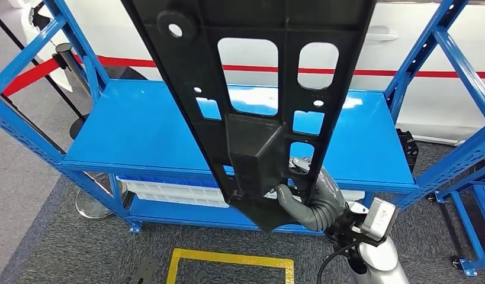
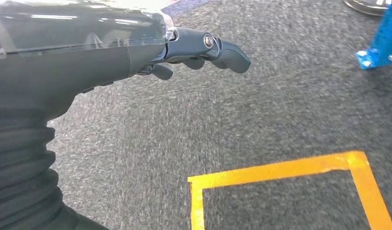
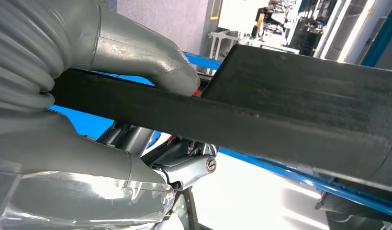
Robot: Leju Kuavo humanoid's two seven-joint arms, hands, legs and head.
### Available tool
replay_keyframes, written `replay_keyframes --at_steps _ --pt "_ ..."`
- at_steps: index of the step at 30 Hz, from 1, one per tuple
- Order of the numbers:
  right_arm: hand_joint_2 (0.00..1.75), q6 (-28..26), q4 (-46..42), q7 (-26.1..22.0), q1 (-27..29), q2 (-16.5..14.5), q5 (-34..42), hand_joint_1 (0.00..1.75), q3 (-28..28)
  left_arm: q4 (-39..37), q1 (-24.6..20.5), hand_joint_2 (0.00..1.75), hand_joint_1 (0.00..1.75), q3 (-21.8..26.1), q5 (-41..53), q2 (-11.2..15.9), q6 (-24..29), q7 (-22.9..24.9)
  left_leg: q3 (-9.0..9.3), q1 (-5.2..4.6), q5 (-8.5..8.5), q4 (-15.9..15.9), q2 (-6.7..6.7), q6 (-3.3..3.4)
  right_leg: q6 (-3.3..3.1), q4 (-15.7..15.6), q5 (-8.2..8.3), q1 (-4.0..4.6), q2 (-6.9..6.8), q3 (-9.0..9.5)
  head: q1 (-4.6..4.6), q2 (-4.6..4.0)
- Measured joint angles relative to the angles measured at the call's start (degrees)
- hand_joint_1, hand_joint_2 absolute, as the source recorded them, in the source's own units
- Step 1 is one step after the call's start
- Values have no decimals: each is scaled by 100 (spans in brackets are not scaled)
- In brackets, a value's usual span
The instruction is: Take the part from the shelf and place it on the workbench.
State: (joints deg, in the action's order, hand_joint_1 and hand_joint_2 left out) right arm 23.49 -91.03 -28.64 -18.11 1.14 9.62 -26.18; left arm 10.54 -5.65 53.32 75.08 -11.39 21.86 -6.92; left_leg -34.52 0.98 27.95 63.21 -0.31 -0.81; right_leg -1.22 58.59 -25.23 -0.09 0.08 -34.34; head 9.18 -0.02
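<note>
**Part lifted clear of the shelf, held by one end**

Your right hand (image 1: 314,198) grips the long black part (image 1: 251,89) at its lower end, upright before the blue shelf (image 1: 139,133). Your left hand (image 2: 203,50) hangs empty, fingers loosely curled. Such top-heavy leverage may twist the grip; turning, the part could strike the shelf posts (image 1: 465,65).

My right hand (image 1: 314,198) holds the long black part (image 1: 251,106) upright in front of the blue shelf (image 1: 139,127), whose bare top lies open behind it between the blue uprights (image 1: 432,53), while my left hand (image 2: 198,52) hangs over unobstructed grey carpet (image 2: 280,110) beside yellow floor tape (image 2: 280,168).
</note>
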Motion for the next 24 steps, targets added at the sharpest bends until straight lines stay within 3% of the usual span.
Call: replay_keyframes --at_steps 2,5,7,9,10,11,12,13,14,16,18,20,21,22,24 --pt "175 -34 1 16 -2 0 24 175 0 0 -19 175 0 26 55 -1 2 54 169 -21 -119 -383 -7 49 47 38 9 18 2 -43 0 0" --pt "175 -86 -1 44 16 3 33 175 2 0 -16 175 0 40 116 -11 -21 102 133 -21 -188 -425 -4 143 142 58 20 15 8 -88 -2 0" --pt "175 -120 -5 50 26 11 34 175 10 0 -25 175 0 44 132 -22 -39 122 82 2 -271 -471 15 225 207 319 -253 -5 12 -191 -2 0" --pt "175 -134 -7 53 42 21 34 175 16 0 -34 175 0 45 148 -27 -44 131 -11 6 -348 -479 29 259 270 1004 -755 -35 9 -424 -2 0" --pt "175 -136 -7 55 54 25 34 175 17 0 -34 175 0 45 154 -27 -44 135 -66 5 -386 -477 34 257 295 1355 -941 -48 8 -527 -2 0" --pt "175 -138 -7 57 67 28 34 175 17 0 -33 175 0 46 158 -28 -45 138 -124 4 -427 -473 38 252 311 1573 -1024 -59 7 -561 -2 0" --pt "175 -142 -7 60 76 32 34 175 17 0 -34 175 0 48 161 -28 -51 141 -179 4 -468 -470 41 245 318 1575 -981 -68 6 -486 -2 0" --pt "175 -152 -8 63 79 35 34 175 19 0 -35 175 0 49 165 -28 -62 142 -229 4 -509 -468 41 234 315 1347 -841 -74 5 -294 -2 0" --pt "175 -171 -14 72 79 37 31 175 22 0 -36 175 0 49 174 -31 -78 144 -271 4 -550 -466 38 218 299 950 -676 -77 4 -8 -2 0" --pt "175 -229 -47 100 80 37 8 175 38 0 -40 175 0 49 200 -35 -116 155 -326 -1 -634 -470 28 167 252 144 -515 -52 7 512 1 0" --pt "175 -289 -103 134 103 37 -32 175 66 0 -43 175 0 49 223 -40 -145 171 -336 2 -725 -497 24 95 204 -157 -495 -11 17 663 1 0" --pt "175 -324 -161 163 148 35 -70 175 95 0 -39 175 0 49 231 -46 -161 184 -342 10 -784 -528 18 18 132 -178 -389 -8 8 608 -1 0" --pt "175 -331 -185 175 172 31 -83 175 105 0 -33 175 0 49 231 -49 -164 188 -377 14 -693 -477 16 -12 78 -197 -328 -18 -4 566 1 0" --pt "175 -334 -206 181 197 26 -94 175 113 0 -25 175 0 49 230 -51 -165 191 -437 16 -493 -327 13 -34 26 -218 -258 -32 -16 513 1 0" --pt "175 -339 -226 186 234 13 -110 175 124 0 -15 175 0 49 228 -50 -164 194 -628 23 109 315 15 -65 -40 -221 -124 -34 -28 360 2 0"
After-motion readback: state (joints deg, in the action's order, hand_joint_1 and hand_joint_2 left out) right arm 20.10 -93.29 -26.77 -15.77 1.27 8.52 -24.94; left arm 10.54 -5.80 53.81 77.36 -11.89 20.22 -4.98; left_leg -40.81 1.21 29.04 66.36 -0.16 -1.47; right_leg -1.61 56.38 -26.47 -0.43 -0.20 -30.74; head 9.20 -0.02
